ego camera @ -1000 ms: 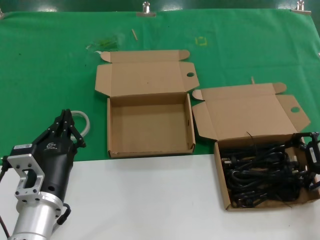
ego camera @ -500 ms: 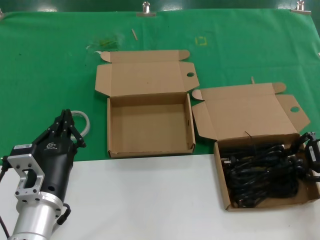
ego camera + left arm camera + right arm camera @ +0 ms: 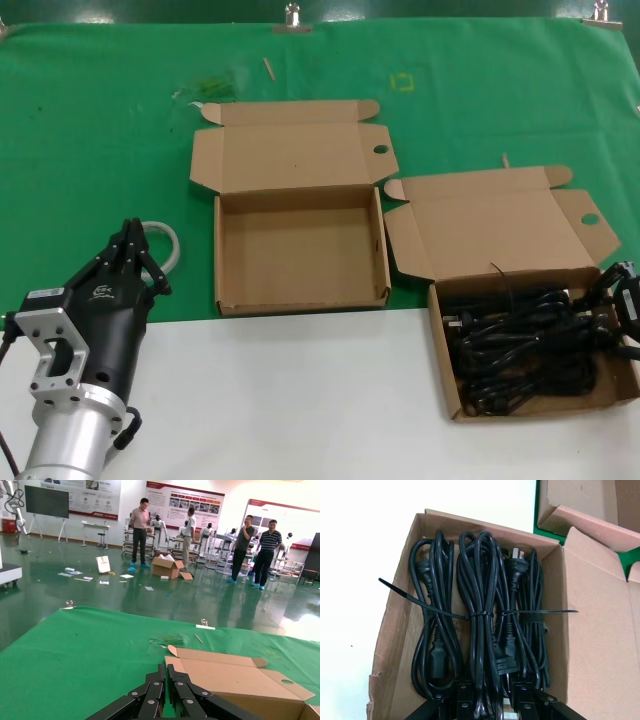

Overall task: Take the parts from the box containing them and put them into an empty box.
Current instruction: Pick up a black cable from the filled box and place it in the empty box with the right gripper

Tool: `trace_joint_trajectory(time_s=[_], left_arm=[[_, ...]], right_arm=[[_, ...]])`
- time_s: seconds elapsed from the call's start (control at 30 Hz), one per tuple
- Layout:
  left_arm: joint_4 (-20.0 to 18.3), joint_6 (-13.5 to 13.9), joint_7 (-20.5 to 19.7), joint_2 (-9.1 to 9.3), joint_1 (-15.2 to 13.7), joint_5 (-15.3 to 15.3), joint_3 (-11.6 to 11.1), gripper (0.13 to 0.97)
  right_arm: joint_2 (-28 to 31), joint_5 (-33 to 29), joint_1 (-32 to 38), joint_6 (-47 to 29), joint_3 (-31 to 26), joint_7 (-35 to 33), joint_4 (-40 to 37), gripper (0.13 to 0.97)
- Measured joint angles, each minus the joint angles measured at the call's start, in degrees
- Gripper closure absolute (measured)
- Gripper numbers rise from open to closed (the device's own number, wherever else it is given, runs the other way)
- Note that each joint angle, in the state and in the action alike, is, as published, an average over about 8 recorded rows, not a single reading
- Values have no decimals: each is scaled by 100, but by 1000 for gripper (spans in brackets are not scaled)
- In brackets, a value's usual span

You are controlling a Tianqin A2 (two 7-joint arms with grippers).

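Note:
The parts, black cables (image 3: 520, 345) tied in coiled bundles (image 3: 480, 615), fill the box containing them (image 3: 445, 370) at the right, its lid folded back. My right gripper (image 3: 618, 300) is over that box's right end. In the right wrist view it (image 3: 492, 692) is closed on the cables, with its fingers (image 3: 462, 695) down on either side of the middle bundle and a pale gap showing beside the cable. The empty box (image 3: 290, 250) lies open in the middle; its lid (image 3: 235, 675) shows ahead of my left gripper (image 3: 167, 672). That gripper (image 3: 130, 232) is shut and parked at the lower left.
A whitish ring (image 3: 172, 245) lies on the green cloth (image 3: 100, 120) just beyond the left gripper. The white tabletop (image 3: 300, 400) runs along the front. Metal clips (image 3: 293, 15) hold the cloth's far edge. People (image 3: 140, 530) stand far off in the hall.
The right gripper has shifted slightly toward the right edge of the head view, and the cables beneath it have moved a little. The left arm has not moved.

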Motion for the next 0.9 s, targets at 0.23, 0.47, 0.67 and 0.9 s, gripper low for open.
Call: trace_joint_trajectory(time_s=[0.23,0.47,0.67,0.9], left_arm=[[0,0,0,0,0,0,0,941],[0,0,0,0,0,0,0,941],[0,0,0,0,0,0,0,941],[0,0,0,0,0,0,0,941]], right_arm=[[104,40,24,-119,48,154,241,836],[170,120,110,-217,135,339,462,836],[144,175,263,-248,202,463,513,837],[-51,173,409,-137,213,569,485,837]])
